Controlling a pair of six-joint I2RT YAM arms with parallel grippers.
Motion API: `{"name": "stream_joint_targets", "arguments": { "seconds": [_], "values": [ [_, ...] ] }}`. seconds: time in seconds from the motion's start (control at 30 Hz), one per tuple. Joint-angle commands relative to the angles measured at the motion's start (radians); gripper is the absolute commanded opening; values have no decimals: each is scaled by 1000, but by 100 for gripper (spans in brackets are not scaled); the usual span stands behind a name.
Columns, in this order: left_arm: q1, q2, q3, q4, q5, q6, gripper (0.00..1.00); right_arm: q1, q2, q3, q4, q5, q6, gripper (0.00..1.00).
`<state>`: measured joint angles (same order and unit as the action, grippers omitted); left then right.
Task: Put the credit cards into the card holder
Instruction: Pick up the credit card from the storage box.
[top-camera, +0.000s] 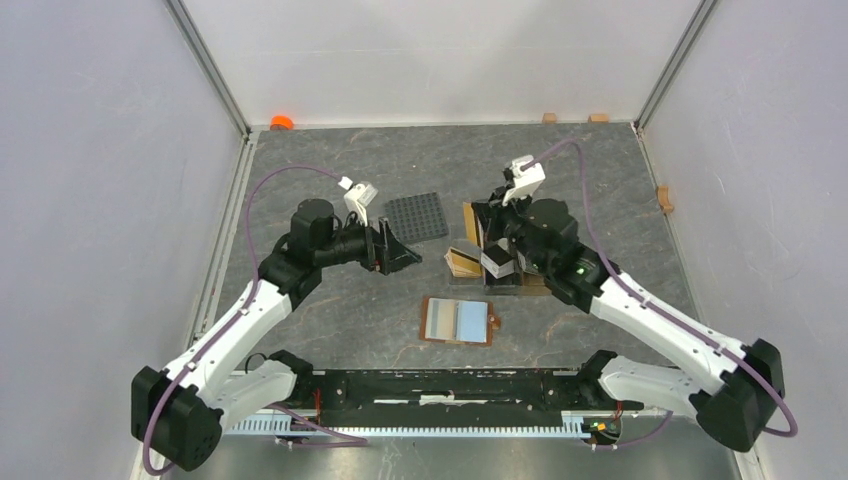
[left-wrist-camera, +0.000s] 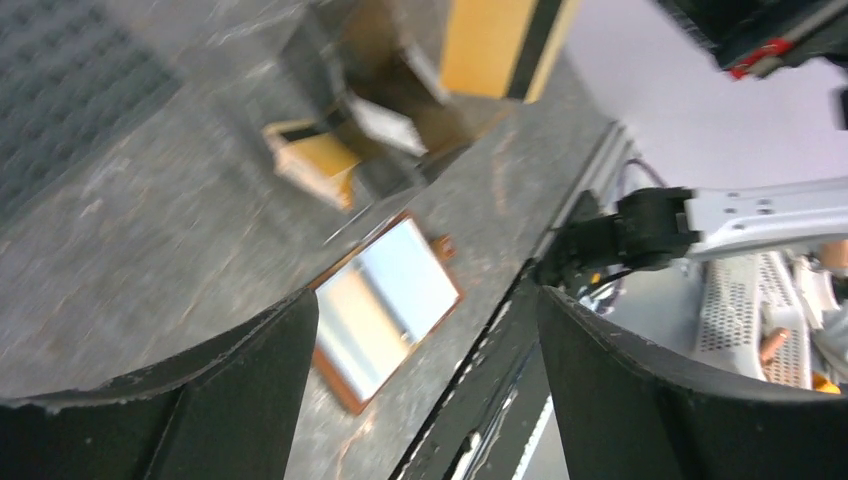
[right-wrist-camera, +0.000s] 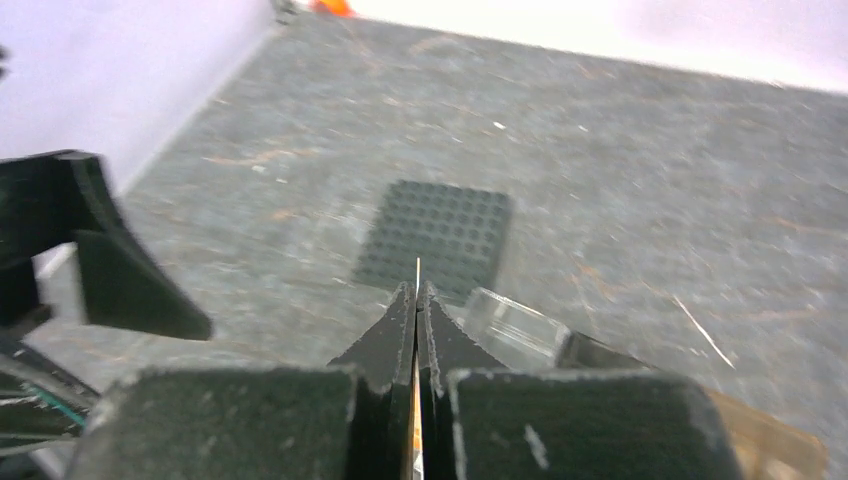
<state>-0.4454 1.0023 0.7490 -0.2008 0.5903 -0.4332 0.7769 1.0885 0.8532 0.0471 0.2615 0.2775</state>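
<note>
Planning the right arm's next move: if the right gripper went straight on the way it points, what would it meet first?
Probably the white back wall, as the right gripper points almost level, high above the dark studded plate; the depth is hard to judge.

Slate table (top-camera: 330, 170): card holder (top-camera: 425, 322), studded plate (top-camera: 416, 216), stand (top-camera: 464, 262)

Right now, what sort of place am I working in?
Probably a lab robot cell: plain white walls on metal rails box in a grey tabletop, with staged props like the card holder and studded plate.
</note>
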Motion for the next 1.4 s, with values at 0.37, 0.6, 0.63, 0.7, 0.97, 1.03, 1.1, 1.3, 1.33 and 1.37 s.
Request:
{"name": "stream_joint_targets", "arguments": {
  "seconds": [0.37, 0.6, 0.63, 0.7, 0.97, 1.03, 1.1, 1.3, 1.33, 1.37],
  "values": [
    [-81, -11, 18, 460, 269, -213, 90, -39, -81, -3, 381, -728, 303, 0],
    [-95, -28, -40, 641, 318, -335, 8, -39, -59, -6, 332, -739, 285, 2],
    [-95, -33, -48, 644, 319, -336, 3, -39, -59, -11, 322, -738, 284, 15],
    [-95, -45, -65, 659, 323, -342, 2, -39, -63, -28, 321, -734, 285, 35],
    [-95, -76, -94, 697, 280, -361, 2, -39, -67, -106, 397, -789, 354, 41],
    [-95, -72, -99, 710, 279, -370, 2, -39, -67, -125, 434, -809, 382, 36],
    [-95, -66, -103, 713, 274, -374, 2, -38, -61, -140, 466, -838, 405, 33],
    [-103, -47, -125, 554, 195, -303, 55, -38, -106, -230, 385, -789, 438, 0],
    [-111, -50, -136, 499, 147, -277, 62, -37, -125, -245, 317, -746, 432, 0],
    [-120, -53, -154, 436, 91, -257, 67, -37, -154, -263, 260, -694, 429, 0]
  ]
}}
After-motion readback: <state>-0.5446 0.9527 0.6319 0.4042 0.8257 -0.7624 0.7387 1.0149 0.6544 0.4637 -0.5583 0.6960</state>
